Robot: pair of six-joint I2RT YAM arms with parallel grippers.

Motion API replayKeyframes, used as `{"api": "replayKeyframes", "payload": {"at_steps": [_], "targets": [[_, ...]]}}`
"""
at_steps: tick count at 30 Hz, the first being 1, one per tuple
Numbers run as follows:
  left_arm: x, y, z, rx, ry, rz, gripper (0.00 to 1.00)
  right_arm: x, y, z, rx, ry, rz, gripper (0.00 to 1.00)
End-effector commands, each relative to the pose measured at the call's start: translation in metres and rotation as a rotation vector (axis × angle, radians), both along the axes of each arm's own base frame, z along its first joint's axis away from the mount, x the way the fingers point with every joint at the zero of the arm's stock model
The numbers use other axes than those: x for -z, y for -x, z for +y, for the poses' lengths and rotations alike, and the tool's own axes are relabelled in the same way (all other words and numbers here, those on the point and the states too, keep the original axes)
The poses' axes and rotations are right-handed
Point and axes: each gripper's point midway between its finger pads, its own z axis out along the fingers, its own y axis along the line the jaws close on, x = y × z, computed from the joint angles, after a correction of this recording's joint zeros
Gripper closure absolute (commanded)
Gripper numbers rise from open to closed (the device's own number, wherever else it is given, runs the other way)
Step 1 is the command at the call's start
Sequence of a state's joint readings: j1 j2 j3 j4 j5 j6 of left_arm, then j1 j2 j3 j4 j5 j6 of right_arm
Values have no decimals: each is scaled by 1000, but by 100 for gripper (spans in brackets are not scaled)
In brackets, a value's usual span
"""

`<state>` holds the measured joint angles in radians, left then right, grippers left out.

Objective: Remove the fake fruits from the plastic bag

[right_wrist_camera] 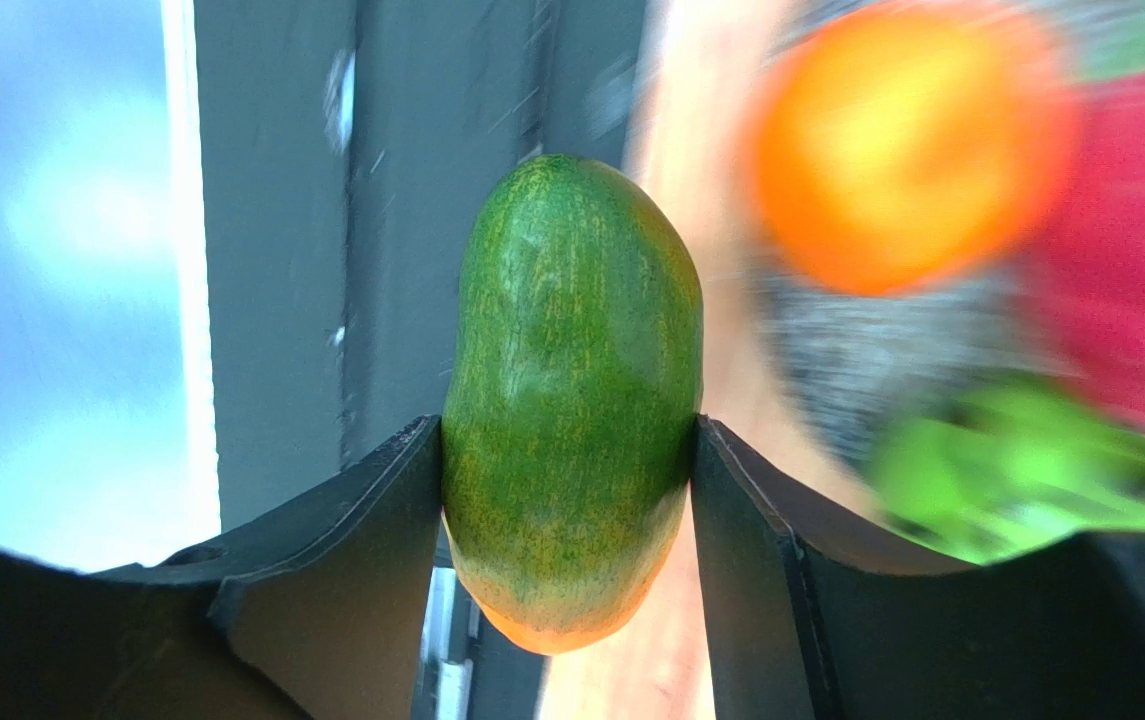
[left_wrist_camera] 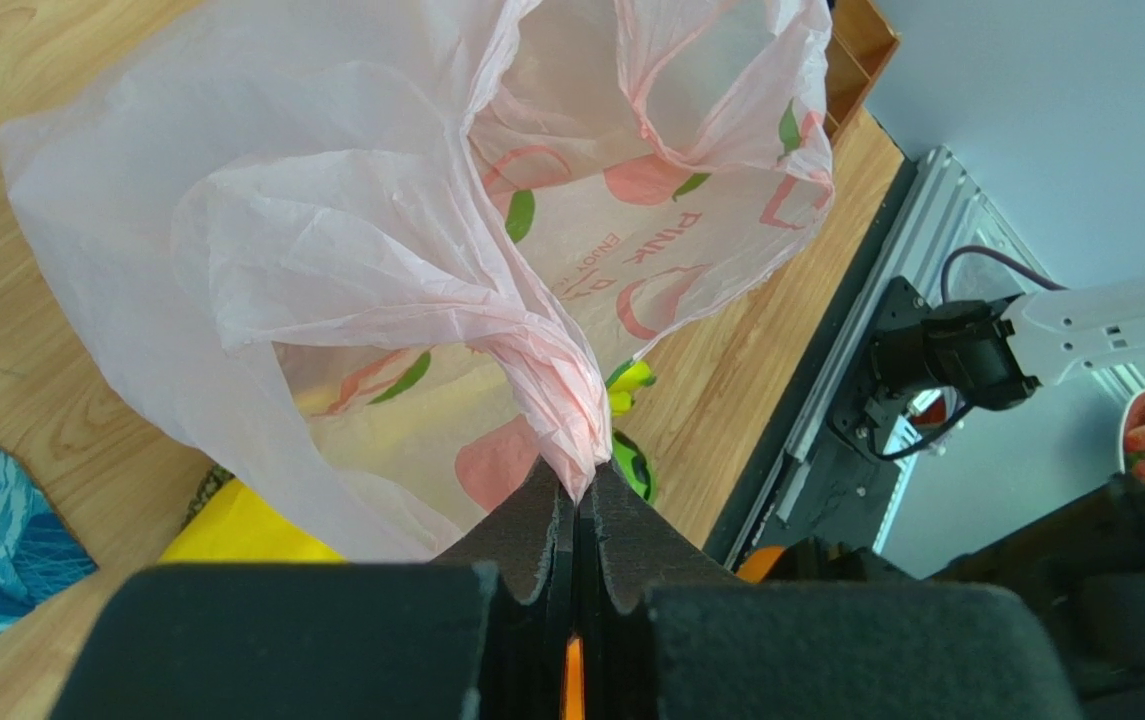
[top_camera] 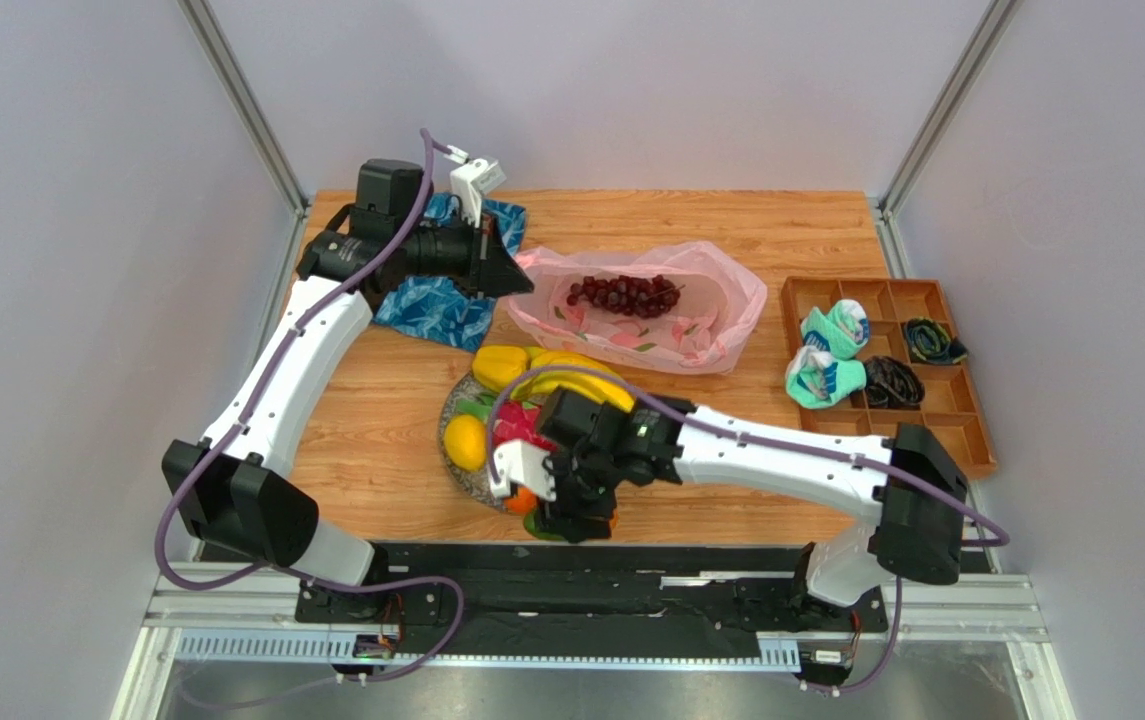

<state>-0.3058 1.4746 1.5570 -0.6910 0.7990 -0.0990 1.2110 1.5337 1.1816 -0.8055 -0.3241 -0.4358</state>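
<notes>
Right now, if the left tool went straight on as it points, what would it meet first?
The plastic bag bunched ahead of the left tool, which pinches it; probably the grapes beyond.

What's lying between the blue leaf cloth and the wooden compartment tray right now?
The pink plastic bag, purple grapes inside, its corner pinched by the left fingers; top view shows it.

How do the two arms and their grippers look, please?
The left arm and right arm have white links and black joints. A purple cable runs along each. The fingers are black wedges, serrated on the left gripper.
</notes>
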Motion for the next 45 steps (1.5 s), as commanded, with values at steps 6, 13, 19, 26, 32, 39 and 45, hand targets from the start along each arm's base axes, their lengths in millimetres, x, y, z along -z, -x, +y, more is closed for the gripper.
{"api": "replayKeyframes", "payload": {"at_steps": [6,13,19,26,32,39,45], "targets": [[-49,5,7,17,-9,-120,100,-90,-135,-13,332,-174,-158,51],[-57,-6,15,2,-54,-128,100,-110,-185,14,228,-338,-284,48],[-45,-11,20,-14,-73,-73,100,-100,-169,29,117,-411,-255,47],[-45,-17,19,-24,-62,-62,100,-58,-162,19,184,-315,-202,1],[-44,-20,17,-15,-58,-62,100,-95,-176,12,310,-344,-243,0],[-45,-18,16,0,-50,-62,100,-218,-190,-4,438,-532,-391,0],[-33,-8,13,26,-36,-7,100,-246,-242,-58,636,-588,-532,13]]}}
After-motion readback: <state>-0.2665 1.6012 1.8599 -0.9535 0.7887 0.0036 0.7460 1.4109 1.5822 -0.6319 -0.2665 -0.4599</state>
